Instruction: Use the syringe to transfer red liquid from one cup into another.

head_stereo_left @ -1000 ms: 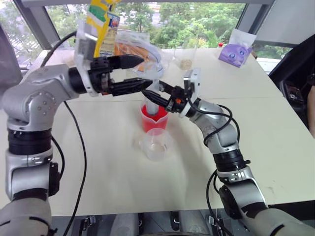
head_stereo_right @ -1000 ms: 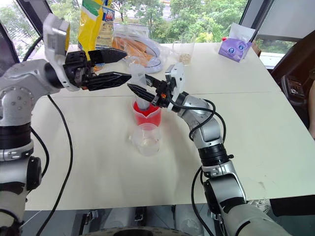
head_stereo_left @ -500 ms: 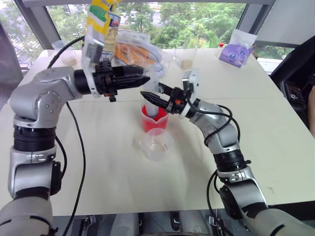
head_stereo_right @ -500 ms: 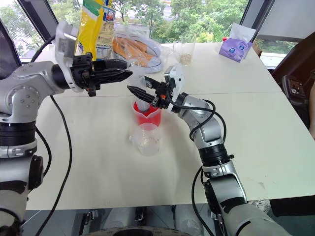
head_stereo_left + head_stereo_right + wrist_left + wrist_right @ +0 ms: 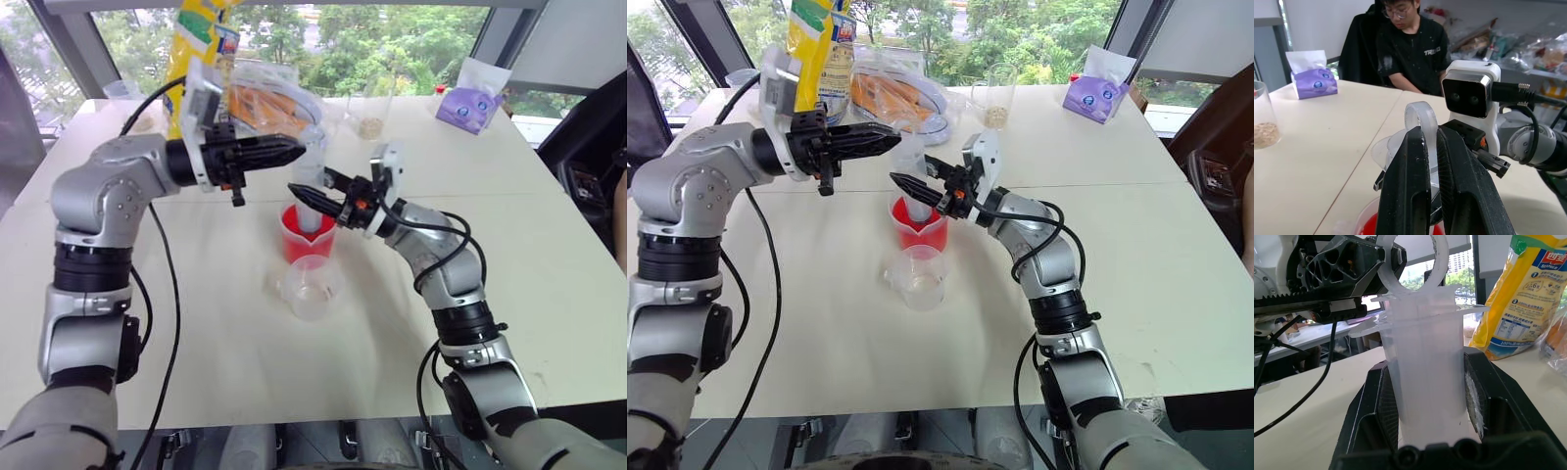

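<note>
Now we see the biggest change in the left arm: a second ago the left gripper (image 5: 279, 152) stood wide open beside the top of the syringe (image 5: 312, 186), and it has since swung in and shut its fingers on the ring at the top of the plunger (image 5: 1421, 115), which the left wrist view shows pinched between the two black fingers. The right gripper (image 5: 312, 197) has shifted only slightly; its jaws stay clamped around the clear barrel, holding the syringe upright with its lower end down inside the red cup (image 5: 306, 238). We judge that this sets up the draw: one hand steadies the barrel, the other is placed to pull the plunger up and suck in red liquid (image 5: 294, 245). The smaller empty cup (image 5: 312, 289) stands just in front of the red one on the table (image 5: 549, 264), touching or nearly touching it; we cannot tell which. Several things stay hidden from us. The syringe tip is out of sight below the cup rim, so we cannot say whether it reaches the liquid. Whether any red has entered the barrel is hard to make out, since the right fingers cover much of it.
</note>
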Tool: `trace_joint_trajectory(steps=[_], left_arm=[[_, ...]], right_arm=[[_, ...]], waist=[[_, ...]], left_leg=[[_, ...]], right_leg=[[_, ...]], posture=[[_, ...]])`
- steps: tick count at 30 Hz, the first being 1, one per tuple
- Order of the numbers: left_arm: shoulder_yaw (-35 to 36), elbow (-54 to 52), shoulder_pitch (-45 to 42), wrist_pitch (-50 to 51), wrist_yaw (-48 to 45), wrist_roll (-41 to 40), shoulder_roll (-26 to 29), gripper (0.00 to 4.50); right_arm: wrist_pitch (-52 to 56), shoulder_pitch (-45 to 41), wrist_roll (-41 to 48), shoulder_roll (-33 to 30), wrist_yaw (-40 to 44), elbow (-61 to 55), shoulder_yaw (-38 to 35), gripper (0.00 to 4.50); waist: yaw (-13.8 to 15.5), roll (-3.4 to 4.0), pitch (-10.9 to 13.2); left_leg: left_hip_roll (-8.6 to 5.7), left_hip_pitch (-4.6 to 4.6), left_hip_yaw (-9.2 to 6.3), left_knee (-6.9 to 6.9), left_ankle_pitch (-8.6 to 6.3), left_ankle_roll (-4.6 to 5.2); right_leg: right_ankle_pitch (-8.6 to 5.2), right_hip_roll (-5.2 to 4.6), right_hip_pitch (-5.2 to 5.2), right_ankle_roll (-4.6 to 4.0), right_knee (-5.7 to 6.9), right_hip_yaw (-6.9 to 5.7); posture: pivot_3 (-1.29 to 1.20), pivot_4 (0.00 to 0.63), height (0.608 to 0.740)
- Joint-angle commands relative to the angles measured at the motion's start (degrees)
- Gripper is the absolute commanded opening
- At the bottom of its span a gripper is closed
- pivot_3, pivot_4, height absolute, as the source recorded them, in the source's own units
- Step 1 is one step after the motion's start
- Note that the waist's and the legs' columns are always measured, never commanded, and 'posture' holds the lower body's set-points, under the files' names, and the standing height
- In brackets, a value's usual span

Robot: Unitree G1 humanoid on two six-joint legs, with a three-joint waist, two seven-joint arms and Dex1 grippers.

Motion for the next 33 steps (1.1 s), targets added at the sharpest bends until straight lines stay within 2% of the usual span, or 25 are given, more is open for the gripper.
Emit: trace_joint_trajectory(steps=[1,10,33], left_arm=[[1.2,0.2,-4.3,-1.2,-0.7,-0.6,-0.7,0.03],[2.8,3.2,-9.0,-2.0,-1.2,-0.2,-0.8,0.03],[4.0,3.1,-10.1,-2.5,-0.1,-0.1,-1.1,0.03]], right_arm=[[1.7,0.1,1.4,0.3,1.5,-3.7,1.5,1.47],[2.3,1.1,1.2,1.1,2.3,-2.4,2.7,1.47],[0.1,0.3,-0.2,1.0,3.2,0.4,3.2,1.47]], waist=[[0.0,0.0,0.0],[0.0,0.0,0.0],[0.0,0.0,0.0]], left_leg=[[0.0,0.0,0.0,0.0,0.0,0.0],[0.0,0.0,0.0,0.0,0.0,0.0],[0.0,0.0,-0.01,0.01,0.0,0.0]], right_leg=[[0.0,0.0,0.0,0.0,0.0,0.0],[0.01,0.0,0.0,0.01,0.0,0.0],[0.01,0.0,0.0,0.01,0.01,0.0]], posture=[[0.0,0.15,0.74],[0.0,0.15,0.74],[0.0,0.15,0.74]])
